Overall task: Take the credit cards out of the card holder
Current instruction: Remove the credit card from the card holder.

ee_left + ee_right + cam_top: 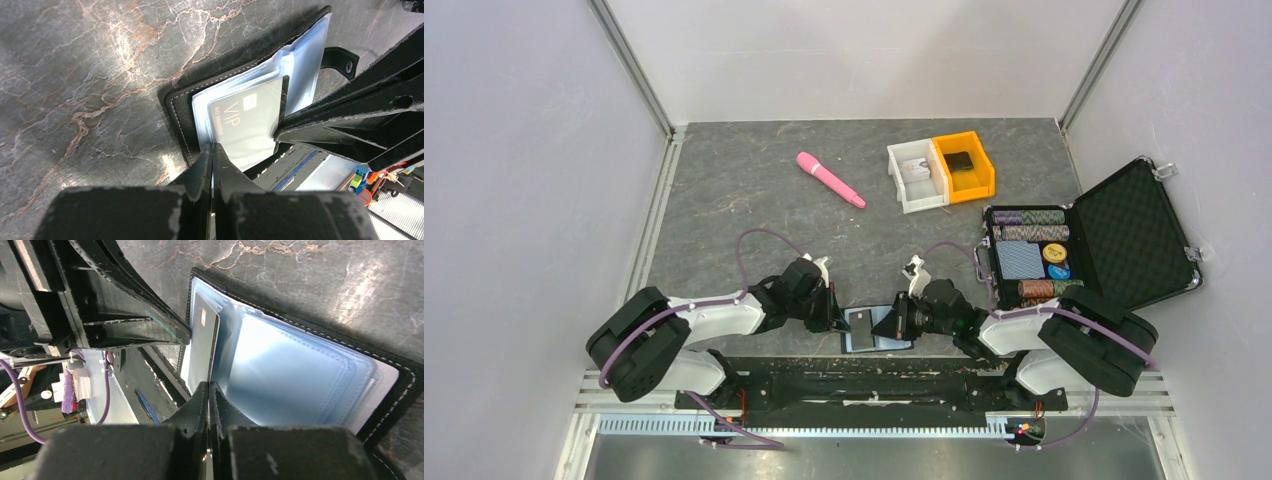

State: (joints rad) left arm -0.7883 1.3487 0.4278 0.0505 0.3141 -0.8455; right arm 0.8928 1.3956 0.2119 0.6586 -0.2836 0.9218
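The card holder [876, 328] is lying open on the table [744, 215], at its near edge between both arms. Its credit card [247, 125], likely stiff, light and slick, is sitting in a limp clear sleeve [305, 60]. The left end effector [212, 150] is clenching the sleeve's edge. The right end effector [208, 386] appears to be pinching the card's exposed edge, probably the best hold.
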